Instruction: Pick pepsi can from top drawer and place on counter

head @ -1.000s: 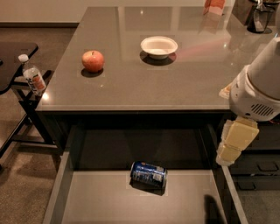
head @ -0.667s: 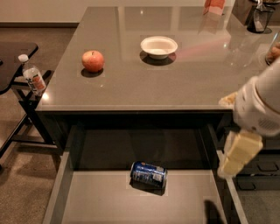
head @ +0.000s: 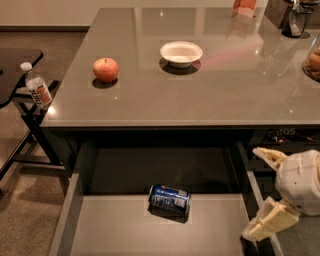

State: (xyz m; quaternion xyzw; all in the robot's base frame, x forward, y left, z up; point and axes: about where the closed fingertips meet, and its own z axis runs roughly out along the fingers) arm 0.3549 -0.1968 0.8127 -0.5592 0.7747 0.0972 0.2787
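Note:
The pepsi can (head: 169, 198) lies on its side in the open top drawer (head: 115, 230), near the back of its light grey bottom. The counter (head: 200, 95) spreads above the drawer. My gripper (head: 253, 194) hangs at the lower right, over the drawer's right side, well to the right of the can. Its two cream fingers (head: 270, 224) are spread apart and hold nothing.
A red apple (head: 105, 69) and a white bowl (head: 181, 52) sit on the counter. Dark containers (head: 295, 20) and an orange item (head: 243, 7) stand at its far right. A clear plastic bottle (head: 37, 88) stands beside a dark side table (head: 15, 70) at the left.
My arm has dropped lower, now beside the drawer's right side. The can has not moved.

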